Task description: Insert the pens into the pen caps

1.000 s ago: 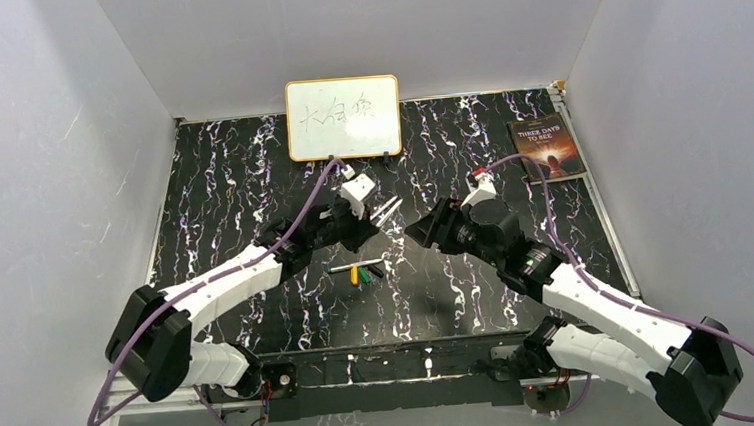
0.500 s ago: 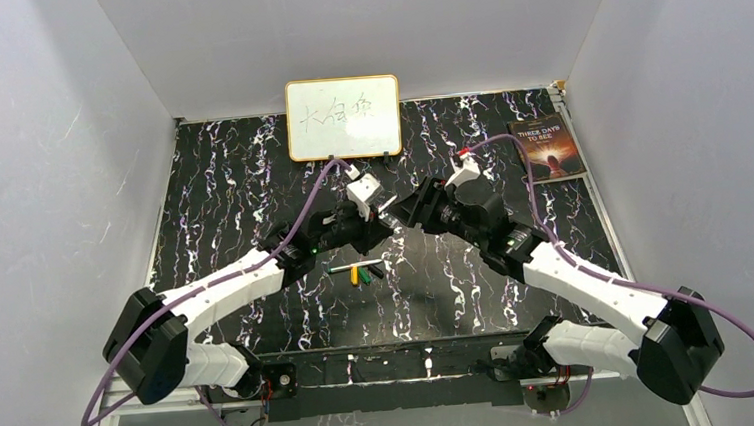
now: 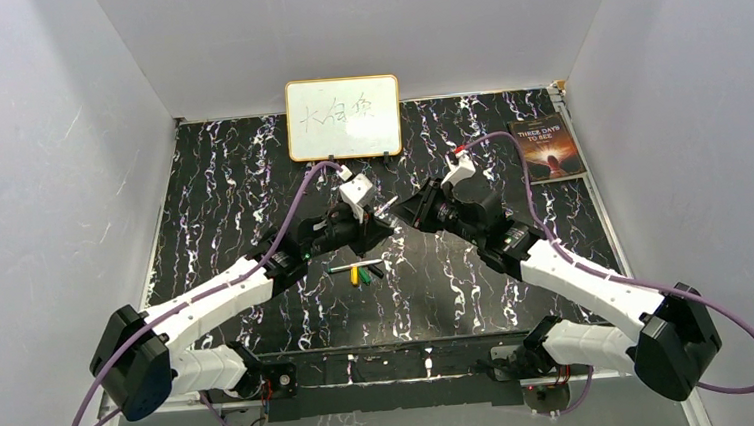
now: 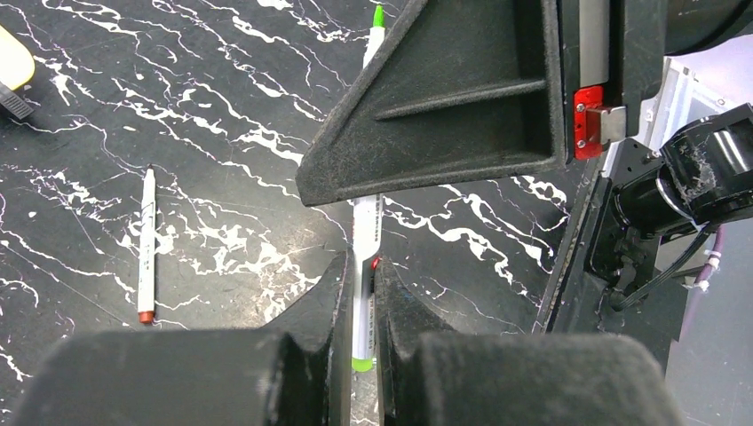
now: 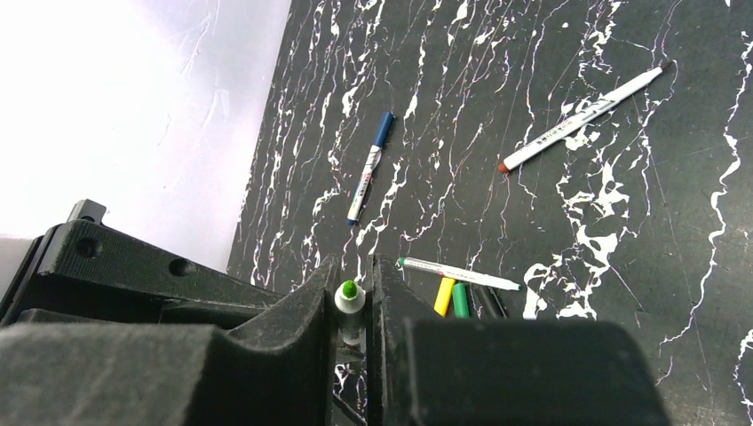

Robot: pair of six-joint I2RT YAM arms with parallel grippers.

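- Top external: the left gripper (image 3: 371, 218) and the right gripper (image 3: 405, 209) meet nose to nose above the black, white-veined table (image 3: 231, 183). A thin whitish-grey green-ended pen (image 3: 386, 204) bridges them. Nearer the bases lies a second whitish pen (image 3: 353, 266). Just beside it, packed together, are a stubby yellow plastic cap (image 3: 353, 275), a green cap (image 3: 364, 273) and a black cap (image 3: 375, 270).
- Left wrist: the left gripper (image 4: 361, 271) has its fingers pinching the green-ended pen (image 4: 364, 240) low on the barrel. One black finger (image 4: 444, 98) of the right gripper covers the pen's middle, and the green tip pokes out beyond it. A brown-tipped whitish pen (image 4: 146, 244) lies well apart on the table.
- Right wrist: the right gripper (image 5: 352, 275) has its fingers pressed onto the green-ended pen (image 5: 349, 297), whose green tip shows between them. On the table beyond are the yellow cap (image 5: 443, 295), green cap (image 5: 460, 300) and second whitish pen (image 5: 457, 273), with a blue-capped pen (image 5: 368, 173) and the brown-tipped whitish pen (image 5: 582, 115) farther off.
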